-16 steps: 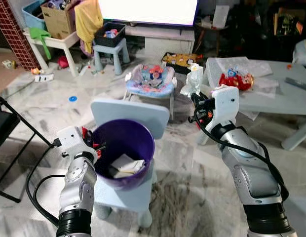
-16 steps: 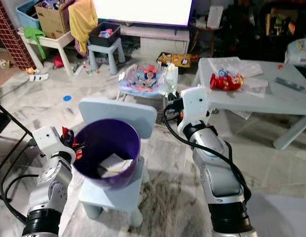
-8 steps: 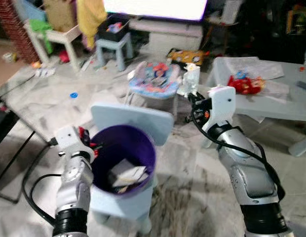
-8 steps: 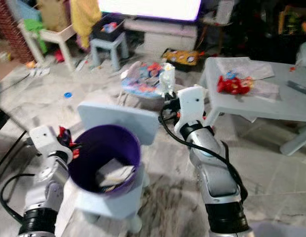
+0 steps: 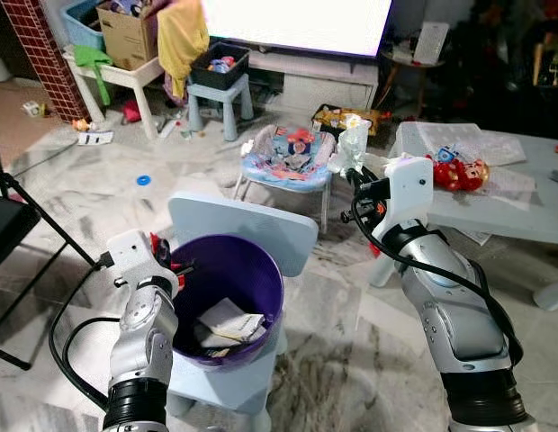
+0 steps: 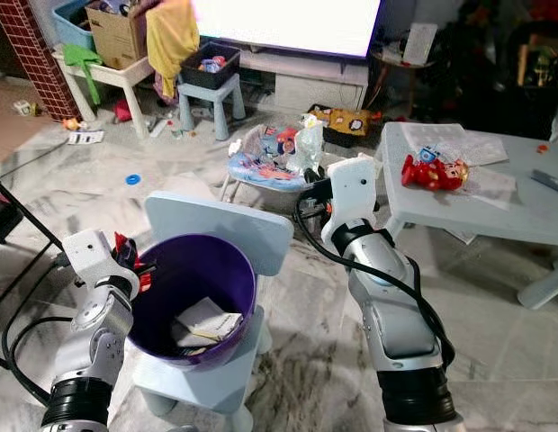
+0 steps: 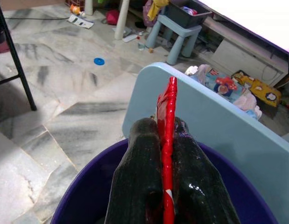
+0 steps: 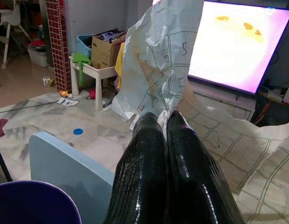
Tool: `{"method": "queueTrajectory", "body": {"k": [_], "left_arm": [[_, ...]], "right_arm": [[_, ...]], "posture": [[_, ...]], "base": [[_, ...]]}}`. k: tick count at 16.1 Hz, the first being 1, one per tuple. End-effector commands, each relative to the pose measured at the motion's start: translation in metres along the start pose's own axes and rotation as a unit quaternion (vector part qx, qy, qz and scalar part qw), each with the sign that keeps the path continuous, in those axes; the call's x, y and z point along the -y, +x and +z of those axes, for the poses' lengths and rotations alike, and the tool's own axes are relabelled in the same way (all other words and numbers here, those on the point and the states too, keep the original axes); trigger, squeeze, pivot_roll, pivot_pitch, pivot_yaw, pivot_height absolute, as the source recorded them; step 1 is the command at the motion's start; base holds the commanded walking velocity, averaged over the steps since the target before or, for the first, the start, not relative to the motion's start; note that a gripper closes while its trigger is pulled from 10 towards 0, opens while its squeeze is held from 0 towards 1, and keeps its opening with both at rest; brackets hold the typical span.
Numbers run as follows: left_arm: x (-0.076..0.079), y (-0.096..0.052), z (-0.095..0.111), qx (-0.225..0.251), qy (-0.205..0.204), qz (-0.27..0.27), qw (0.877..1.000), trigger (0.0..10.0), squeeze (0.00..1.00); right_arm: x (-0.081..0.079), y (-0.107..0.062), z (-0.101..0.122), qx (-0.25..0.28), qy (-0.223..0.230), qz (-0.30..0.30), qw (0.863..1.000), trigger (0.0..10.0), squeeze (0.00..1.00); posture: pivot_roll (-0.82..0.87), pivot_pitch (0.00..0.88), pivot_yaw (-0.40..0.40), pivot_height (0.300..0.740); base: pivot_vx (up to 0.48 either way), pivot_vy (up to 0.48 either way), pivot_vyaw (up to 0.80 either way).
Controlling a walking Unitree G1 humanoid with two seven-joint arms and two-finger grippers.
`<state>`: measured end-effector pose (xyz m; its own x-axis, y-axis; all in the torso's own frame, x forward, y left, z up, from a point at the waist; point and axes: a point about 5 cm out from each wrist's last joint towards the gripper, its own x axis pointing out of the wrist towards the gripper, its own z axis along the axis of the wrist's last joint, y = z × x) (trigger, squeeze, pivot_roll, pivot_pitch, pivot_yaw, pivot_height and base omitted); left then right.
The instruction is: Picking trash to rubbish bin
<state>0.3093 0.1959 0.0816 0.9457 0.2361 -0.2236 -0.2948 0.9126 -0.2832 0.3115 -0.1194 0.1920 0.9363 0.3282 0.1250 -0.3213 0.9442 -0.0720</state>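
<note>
Risk: the crumpled paper (image 8: 158,60), light and broad, may catch the chair back (image 5: 243,227) or drift past the purple bin (image 5: 227,290) if released early. It is white with printed gridlines, pinched in the right end effector (image 5: 351,176) beyond the bin. Left end effector (image 7: 168,140) clamps a red wrapper (image 7: 168,121) at the rim.

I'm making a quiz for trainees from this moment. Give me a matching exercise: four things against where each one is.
Things:
1. red wrapper
2. crumpled paper
3. purple bin
4. red toy

Places:
A. on the grey table
B. on the small blue chair
C. pinched in the left gripper
D. pinched in the right gripper

Pairs: 1-C, 2-D, 3-B, 4-A
</note>
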Motion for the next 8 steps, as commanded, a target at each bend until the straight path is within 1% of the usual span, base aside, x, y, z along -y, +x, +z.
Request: {"method": "queueTrajectory", "body": {"k": [1,2,4,5,8], "left_arm": [[-0.001,-0.001,-0.006,-0.015,0.003,0.007,1.000,10.0,0.00],[-0.003,-0.002,-0.012,-0.028,-0.005,0.012,1.000,10.0,1.00],[-0.004,-0.003,-0.021,-0.052,-0.029,0.013,0.998,10.0,1.00],[-0.004,-0.003,-0.022,-0.053,-0.034,0.012,0.998,10.0,1.00],[-0.005,-0.002,-0.021,-0.052,-0.033,0.011,0.998,10.0,1.00]], "right_arm": [[0.003,-0.001,0.001,0.001,-0.006,-0.006,1.000,0.0,0.00],[0.003,-0.001,0.000,0.000,-0.006,-0.007,1.000,0.0,0.00],[0.003,-0.001,0.000,0.001,-0.005,-0.007,1.000,0.0,0.00],[0.003,-0.001,0.000,0.001,-0.005,-0.007,1.000,0.0,0.00],[0.003,-0.001,0.000,0.001,-0.006,-0.007,1.000,0.0,0.00]], "posture": [[0.04,0.086,-0.049,0.740],[0.04,0.083,-0.046,0.740],[0.04,0.082,-0.044,0.740],[0.04,0.082,-0.044,0.740],[0.04,0.079,-0.044,0.740]], "base": [[0.000,0.000,0.00],[0.000,0.000,0.00],[0.000,0.000,0.00],[0.000,0.000,0.00],[0.000,0.000,0.00]]}}
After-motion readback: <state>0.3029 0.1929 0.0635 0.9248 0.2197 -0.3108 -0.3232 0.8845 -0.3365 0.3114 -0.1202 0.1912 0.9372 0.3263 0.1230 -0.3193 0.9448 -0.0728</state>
